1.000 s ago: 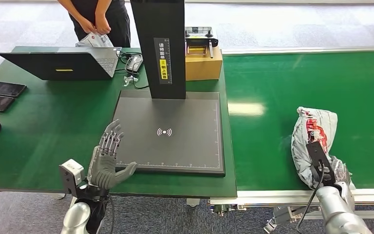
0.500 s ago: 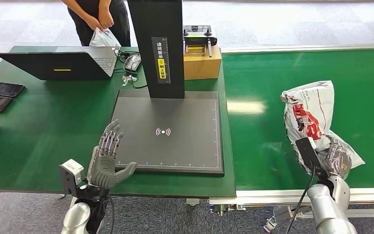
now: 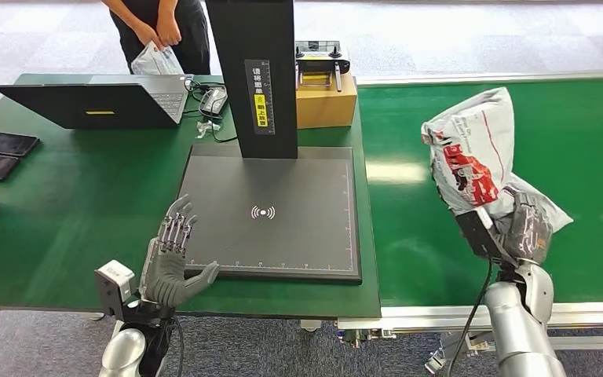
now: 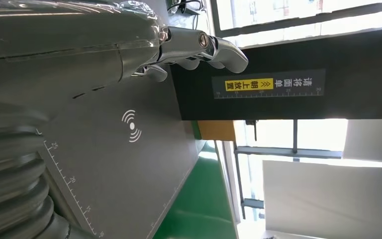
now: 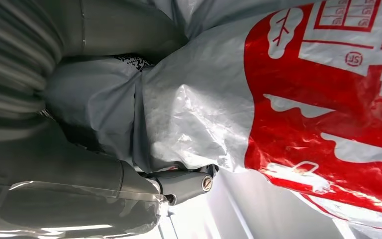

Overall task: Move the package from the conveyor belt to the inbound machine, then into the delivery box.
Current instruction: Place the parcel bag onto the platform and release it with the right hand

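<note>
Head cam sits up high, looking forward and down over the green worktop (image 3: 71, 204), with both arms coming in from below. The left wrist cam is right behind the left hand (image 4: 129, 55), turned on its side, staring past the fingers at the dark scanner plate (image 4: 124, 164) beyond them; head view shares that plate. The right wrist cam is jammed up close against the package (image 5: 278, 109) the right hand (image 5: 129, 164) grips.

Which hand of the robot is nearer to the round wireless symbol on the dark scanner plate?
Left. The left hand is open at the plate's near left corner, close to the symbol. The right hand holds the package above the conveyor belt, farther away.
</note>
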Controlling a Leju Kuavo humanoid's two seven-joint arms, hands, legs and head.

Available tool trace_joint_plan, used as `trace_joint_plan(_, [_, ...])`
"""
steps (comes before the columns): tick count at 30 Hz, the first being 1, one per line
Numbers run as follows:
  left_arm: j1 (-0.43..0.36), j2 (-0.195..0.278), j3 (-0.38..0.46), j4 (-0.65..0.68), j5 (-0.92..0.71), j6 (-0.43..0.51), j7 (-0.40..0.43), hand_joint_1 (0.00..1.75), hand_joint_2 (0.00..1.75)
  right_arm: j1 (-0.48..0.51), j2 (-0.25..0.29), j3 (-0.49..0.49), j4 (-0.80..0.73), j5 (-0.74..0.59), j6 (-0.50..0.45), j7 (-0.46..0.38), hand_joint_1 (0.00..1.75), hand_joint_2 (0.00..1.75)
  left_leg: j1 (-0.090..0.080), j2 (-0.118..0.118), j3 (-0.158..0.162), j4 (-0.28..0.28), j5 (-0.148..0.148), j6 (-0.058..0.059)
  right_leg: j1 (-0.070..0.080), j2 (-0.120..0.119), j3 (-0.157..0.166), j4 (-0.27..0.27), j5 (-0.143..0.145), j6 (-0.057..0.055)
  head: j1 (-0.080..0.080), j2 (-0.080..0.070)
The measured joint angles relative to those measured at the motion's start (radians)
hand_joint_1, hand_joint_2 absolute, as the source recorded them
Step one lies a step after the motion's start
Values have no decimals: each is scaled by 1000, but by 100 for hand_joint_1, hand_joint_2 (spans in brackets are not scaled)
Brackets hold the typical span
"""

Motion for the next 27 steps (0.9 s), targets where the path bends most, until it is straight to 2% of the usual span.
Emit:
trace_joint_plan(5, [-1, 0, 1, -1, 11, 8, -27, 0, 175, 4, 12, 107, -105, 67, 95, 10, 175, 175, 0, 0, 0, 0, 0, 0, 0, 0, 0, 0, 0, 0, 0, 0])
trace_joint_plan(12, [7, -5, 9, -34, 31, 26, -75, 0, 175, -27, 4, 280, -159, 194, 257, 26, 175, 175, 0, 0, 0, 0, 1, 0, 0, 0, 0, 0, 0, 0, 0, 0])
trace_joint_plan(17, [0, -6, 14, -42, 40, 22, -89, 0, 175, -130, -59, 450, -137, 282, 401, 11, 175, 175, 0, 0, -1, 0, 1, 0, 0, 0, -1, 0, 0, 0, 0, 0])
trace_joint_plan(27, [6, -17, 21, -65, 44, 13, -88, 0, 175, -367, -180, 778, -45, 287, 462, 10, 175, 175, 0, 0, -2, 1, 1, 0, 0, 0, -1, 0, 1, 1, 0, 0])
